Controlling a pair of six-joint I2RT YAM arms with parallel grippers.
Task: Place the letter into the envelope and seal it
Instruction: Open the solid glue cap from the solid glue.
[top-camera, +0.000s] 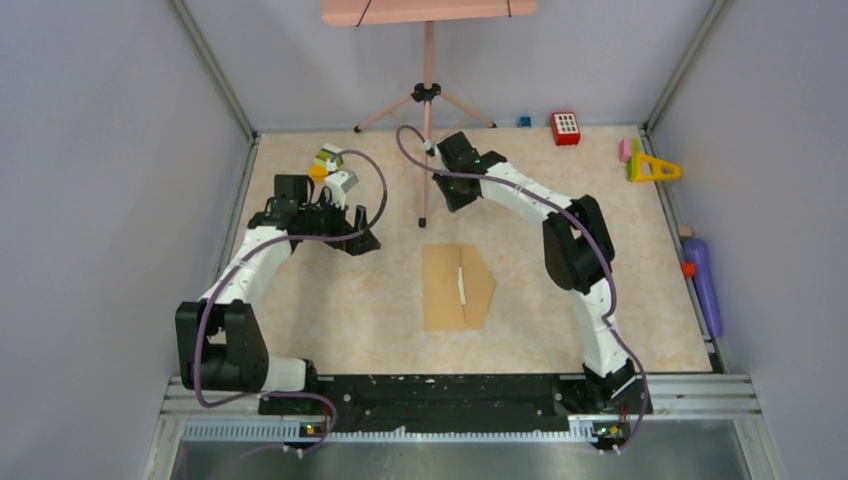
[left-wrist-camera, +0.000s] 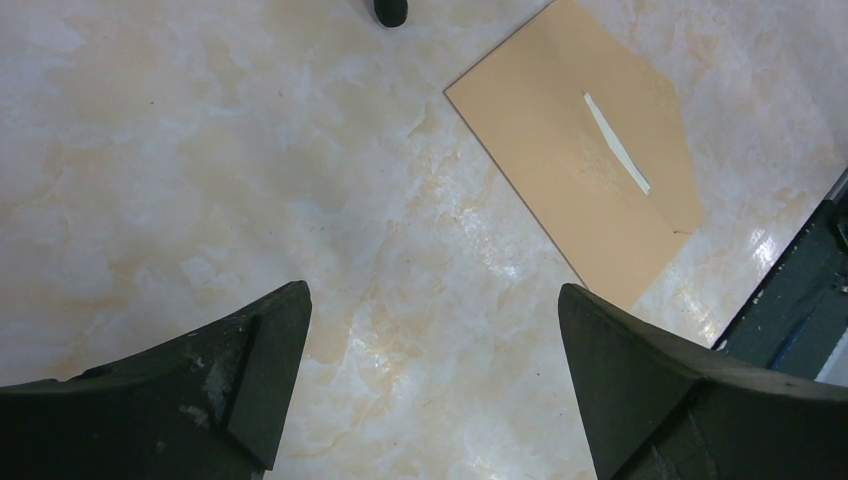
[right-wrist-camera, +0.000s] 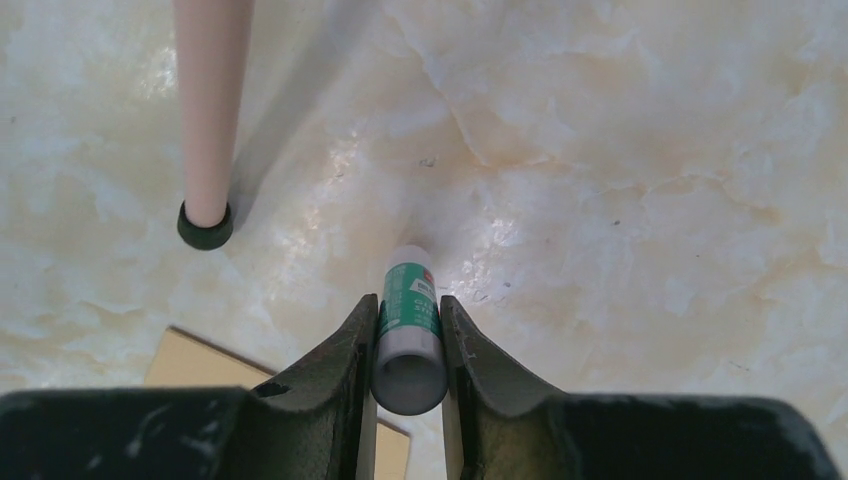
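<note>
A glue stick (right-wrist-camera: 408, 350) is gripped in the right hand (right-wrist-camera: 408, 308), presumably for sealing. The left hand (left-wrist-camera: 432, 295) is held wide. The letter (left-wrist-camera: 617, 142) is tucked in the envelope (left-wrist-camera: 540, 150) on the worktop (left-wrist-camera: 200, 150), a sliver showing.

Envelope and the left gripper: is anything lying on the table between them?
Nothing. Only bare marbled tabletop separates the open left gripper from the brown envelope, as the left wrist view shows most clearly.

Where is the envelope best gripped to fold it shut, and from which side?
Likely the flap tip, coming from the right: the envelope lies flat, and the open triangular flap points right, its narrow tip the easiest edge to pinch. Whether it lifts at all cannot be told.
</note>
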